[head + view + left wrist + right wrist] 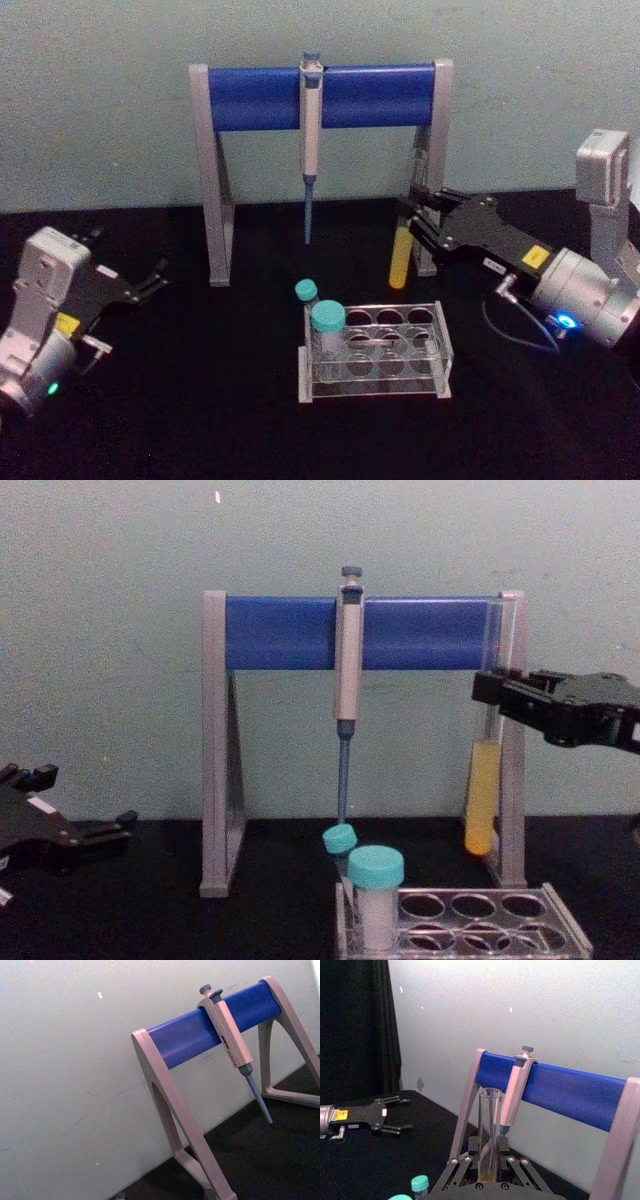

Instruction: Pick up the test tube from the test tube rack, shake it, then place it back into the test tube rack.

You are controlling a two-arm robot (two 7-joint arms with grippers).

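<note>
We find the right pincer [412,222] reaching in from the right, raised over the table [180,400], its fingers clamped on the test tube [481,798]. The grip sits on the clear upper stretch of the glass. The open mouth stands above the fingers, and the yellow-orange liquid hangs below them.

The test tube is in the air, close to upright, leaning a little in the head view. Its round bottom is clear of the table. From the chest camera it lines up with the right leg of the stand [215,780]; whether glass and leg touch, we cannot tell.

The rack [390,385] sits on the table, nearer the robot than the test tube, lower than it and apart from it. We count two teal-capped vials [328,318] standing at its left end.

A pipette [311,140] hangs from the stand's blue bar, tip down, between the legs.

The left pincer [152,280] is low at the left, well apart from the rack, fingers spread.
</note>
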